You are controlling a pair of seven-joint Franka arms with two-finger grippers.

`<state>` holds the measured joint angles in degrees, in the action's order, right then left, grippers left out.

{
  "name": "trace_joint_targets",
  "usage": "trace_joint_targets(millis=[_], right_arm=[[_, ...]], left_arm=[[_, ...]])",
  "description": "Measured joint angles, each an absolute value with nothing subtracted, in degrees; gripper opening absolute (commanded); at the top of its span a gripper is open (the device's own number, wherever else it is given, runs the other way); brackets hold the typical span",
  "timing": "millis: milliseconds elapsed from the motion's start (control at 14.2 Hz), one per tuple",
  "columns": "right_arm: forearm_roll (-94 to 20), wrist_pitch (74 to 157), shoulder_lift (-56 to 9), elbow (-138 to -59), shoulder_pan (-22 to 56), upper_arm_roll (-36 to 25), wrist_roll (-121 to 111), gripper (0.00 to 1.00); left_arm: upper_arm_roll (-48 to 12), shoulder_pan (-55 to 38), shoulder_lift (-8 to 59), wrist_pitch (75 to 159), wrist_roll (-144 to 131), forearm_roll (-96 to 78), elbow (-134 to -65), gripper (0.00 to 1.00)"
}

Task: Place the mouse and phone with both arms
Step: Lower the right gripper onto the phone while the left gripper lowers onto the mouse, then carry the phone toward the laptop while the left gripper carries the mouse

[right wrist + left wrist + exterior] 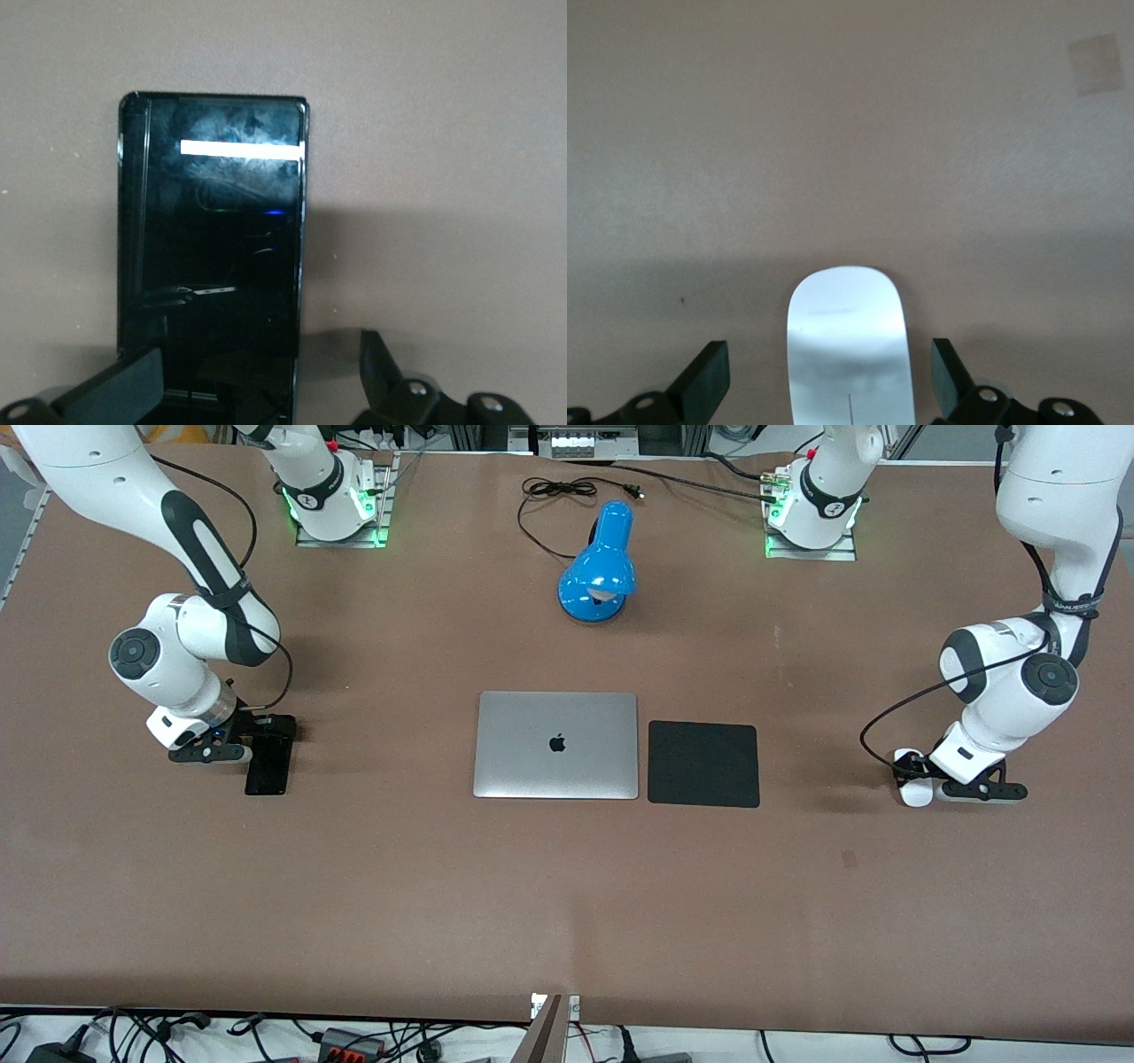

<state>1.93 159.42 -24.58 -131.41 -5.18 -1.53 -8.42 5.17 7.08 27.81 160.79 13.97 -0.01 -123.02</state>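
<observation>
Mouse (848, 345) partly cut off betw wide left gripper (831, 382), phone (213, 257) end hidden betw wide right gripper (262, 376)

1. A robot lab: two white arms (190, 651) are bolted on metal base plates (341, 531) with green lights.
2. A brown mat covers the table (567, 903); loose cables (266, 1036) trail along its edge.
3. Office props lie staged: laptop (556, 745), mouse pad (703, 764), blue lamp (599, 567).

Mouse (848, 341) lies between the spread end effector (830, 385) fingers (707, 381).
</observation>
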Motion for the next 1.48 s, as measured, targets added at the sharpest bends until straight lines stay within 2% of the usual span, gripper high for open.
trace_joint_targets(millis=[281,352,562,633,984,1195,1336,1477], right_arm=[[2.04,159.42,-23.23,-130.26,-5.07,-1.43,-8.45,1.0],[2.04,159.4,-22.91,-130.24,-5.06,-1.3,-8.45,1.0],[2.03,159.33,-23.0,-130.33,-4.87,-0.93,-8.41,1.0],[2.03,159.32,-23.21,-130.39,-4.74,-0.86,-8.27,1.0],[2.03,159.33,-24.45,-130.41,-3.95,-0.72,-7.84,1.0],[2.03,159.33,-24.91,-130.41,-3.95,-0.72,-7.84,1.0],[2.03,159.33,-25.1,-130.41,-3.95,-0.74,-7.84,1.0],[2.03,159.33,-25.12,-130.41,-3.97,-0.81,-7.84,1.0]], left_arm=[[4.88,7.23,28.86,162.22,14.04,-0.01,-123.44,1.0],[4.79,7.23,29.12,162.27,14.03,-0.01,-123.45,0.9],[4.73,7.23,29.85,162.41,13.99,0.0,-123.48,0.46],[4.73,7.23,30.02,162.42,13.94,-0.01,-123.52,0.36],[4.65,7.23,29.68,163.1,13.93,-0.01,-123.14,0.35],[4.47,7.13,27.14,160.91,13.93,-0.01,-122.23,0.36],[4.43,7.09,23.52,151.06,13.95,-0.01,-119.48,0.36],[4.27,7.04,19.67,136.89,13.99,-0.01,-114.12,0.36]])
